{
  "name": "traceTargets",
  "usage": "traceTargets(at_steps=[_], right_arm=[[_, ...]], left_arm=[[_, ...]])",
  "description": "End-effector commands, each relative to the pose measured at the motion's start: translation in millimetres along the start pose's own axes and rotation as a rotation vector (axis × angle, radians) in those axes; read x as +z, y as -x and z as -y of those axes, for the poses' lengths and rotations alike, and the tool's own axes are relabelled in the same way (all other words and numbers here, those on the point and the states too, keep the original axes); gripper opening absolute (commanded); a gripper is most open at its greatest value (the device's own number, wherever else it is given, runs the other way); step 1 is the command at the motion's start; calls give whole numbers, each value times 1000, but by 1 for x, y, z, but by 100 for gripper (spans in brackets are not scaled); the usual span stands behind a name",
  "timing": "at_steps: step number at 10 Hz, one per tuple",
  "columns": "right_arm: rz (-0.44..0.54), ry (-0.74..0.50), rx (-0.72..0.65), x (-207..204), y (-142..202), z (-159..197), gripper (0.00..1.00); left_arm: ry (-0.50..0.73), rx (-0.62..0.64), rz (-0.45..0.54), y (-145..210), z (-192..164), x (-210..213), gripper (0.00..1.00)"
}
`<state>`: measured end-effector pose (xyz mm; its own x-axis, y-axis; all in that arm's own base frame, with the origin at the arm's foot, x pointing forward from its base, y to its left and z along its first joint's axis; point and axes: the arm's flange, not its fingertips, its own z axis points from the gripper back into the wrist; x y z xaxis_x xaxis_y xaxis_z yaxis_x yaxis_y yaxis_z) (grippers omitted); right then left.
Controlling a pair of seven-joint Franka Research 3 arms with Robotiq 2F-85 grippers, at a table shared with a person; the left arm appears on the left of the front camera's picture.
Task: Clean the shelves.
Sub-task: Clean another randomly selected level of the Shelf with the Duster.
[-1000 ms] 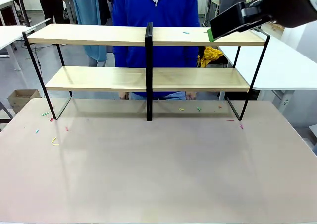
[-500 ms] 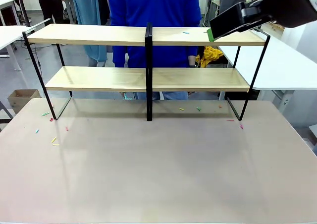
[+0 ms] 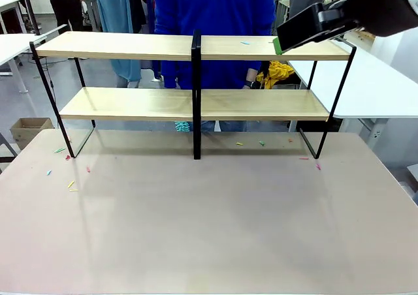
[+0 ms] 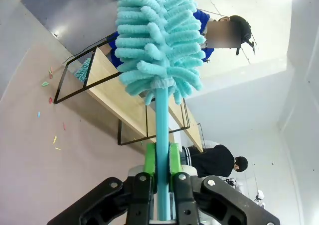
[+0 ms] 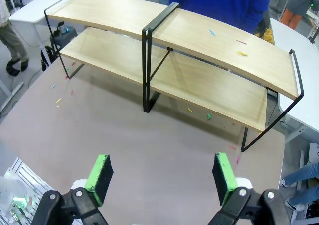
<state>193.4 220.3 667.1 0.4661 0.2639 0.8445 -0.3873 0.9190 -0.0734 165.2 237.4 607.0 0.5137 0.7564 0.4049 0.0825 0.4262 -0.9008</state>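
At the far side of the bench (image 3: 209, 230) stand the shelves (image 3: 124, 46), with coloured scraps (image 5: 213, 33) on the top board. A teal duster (image 4: 158, 41) is clamped by its handle in the left fingers (image 4: 149, 158). The right fingers (image 5: 99, 177) hang spread wide over the bench, holding nothing.

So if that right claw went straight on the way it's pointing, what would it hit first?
Probably the lower board of the shelves, near the black centre post. The right gripper is open and empty. Depth is hard to judge.
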Motion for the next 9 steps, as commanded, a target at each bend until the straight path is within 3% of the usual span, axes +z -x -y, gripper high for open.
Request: traceTargets(at_steps=[1, 5, 6, 7, 8, 9], right_arm=[[1, -6, -8, 0, -1, -1, 100], [1, -6, -8, 0, -1, -1, 100], [1, -6, -8, 0, -1, -1, 100], [1, -6, -8, 0, -1, -1, 100], [1, -6, -8, 0, -1, -1, 100], [1, -6, -8, 0, -1, -1, 100]], left_arm=[[76, -16, -103, 17, 19, -13, 12], [158, -144, -441, 102, 93, -87, 12], [181, -167, -437, 125, 117, -101, 12], [163, -187, -458, 150, 136, -117, 12], [99, -159, -540, 173, 145, -134, 12], [-40, -187, -679, 172, 139, -133, 12]])
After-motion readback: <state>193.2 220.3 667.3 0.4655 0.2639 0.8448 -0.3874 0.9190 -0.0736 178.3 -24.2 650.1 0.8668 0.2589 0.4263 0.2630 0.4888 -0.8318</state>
